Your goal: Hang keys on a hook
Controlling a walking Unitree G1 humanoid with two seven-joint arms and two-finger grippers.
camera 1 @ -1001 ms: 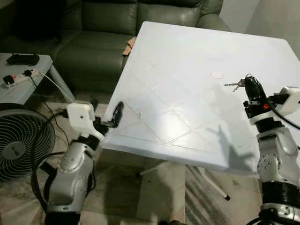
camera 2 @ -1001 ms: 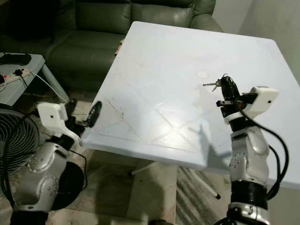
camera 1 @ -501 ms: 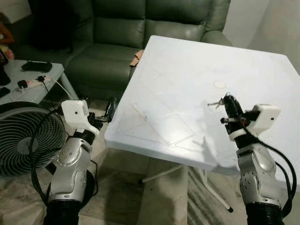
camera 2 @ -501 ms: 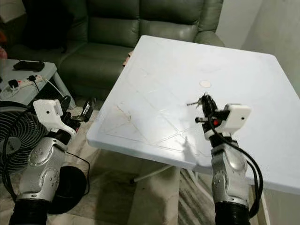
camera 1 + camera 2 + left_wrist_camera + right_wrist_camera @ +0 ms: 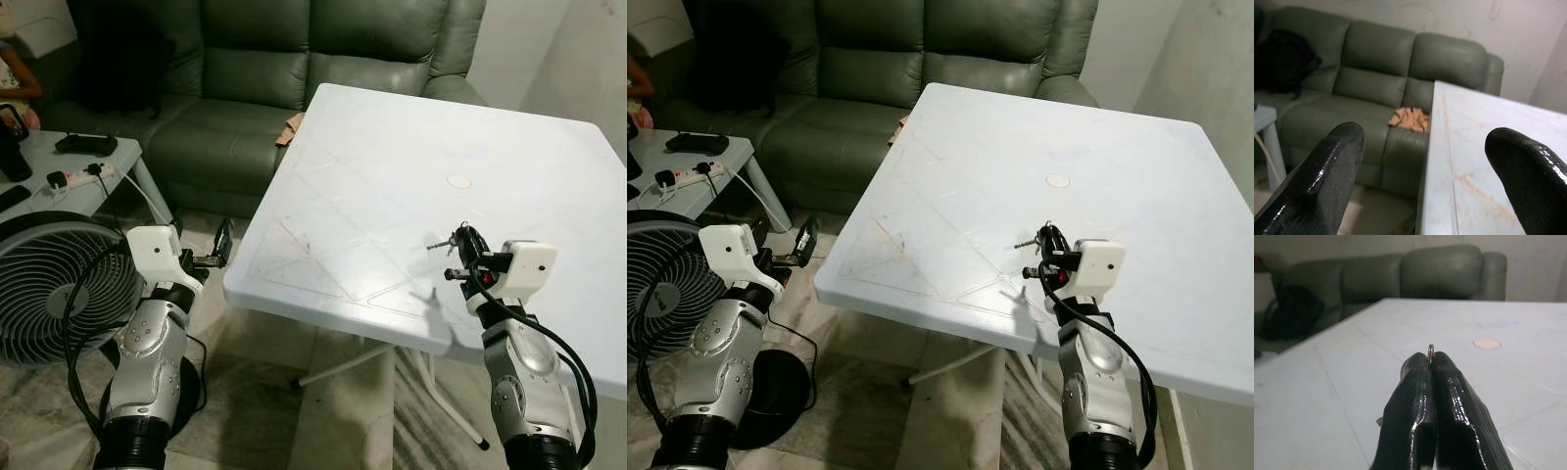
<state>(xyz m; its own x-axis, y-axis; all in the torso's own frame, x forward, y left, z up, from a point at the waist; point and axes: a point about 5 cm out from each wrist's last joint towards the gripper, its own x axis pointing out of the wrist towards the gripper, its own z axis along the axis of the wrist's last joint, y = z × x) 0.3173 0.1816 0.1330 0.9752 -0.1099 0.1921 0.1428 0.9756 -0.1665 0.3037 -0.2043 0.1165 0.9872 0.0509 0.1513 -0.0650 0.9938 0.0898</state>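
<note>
The right tool [image 5: 458,240] is held above the near part of the white table [image 5: 392,166], and its two black fingers [image 5: 1420,401] are pressed together on the keys [image 5: 440,242]. In the right wrist view the ring of the keys [image 5: 1430,352] stands up between the fingertips, and a small part of a key shows under the fingers on one side. In the head views the keys stick out from the fingertips toward the robot's left, and they hang a little over the table surface, with a small shadow on the table under them.

The left tool [image 5: 222,250] is held just beside the near left corner of the table, off the table and over the floor. Its fingers [image 5: 1327,176] stand wide apart with nothing between them, and the left wrist view looks between them along the edge of the table toward the sofa.

On the table there is a small round disc [image 5: 458,181], farther from the robot than the keys and well apart from them. The surface has thin diagonal lines and some faint marks.

Behind the table stands a dark green sofa [image 5: 255,69]. A small orange cloth [image 5: 1409,118] lies on its seat, near the far left corner of the table. To the robot's left there is a round floor fan [image 5: 59,284], and behind it a low side table [image 5: 69,196] which carries a power strip [image 5: 83,174] and a dark flat object [image 5: 86,145]. A person's arm [image 5: 18,83] shows at the left edge, near the low table.
</note>
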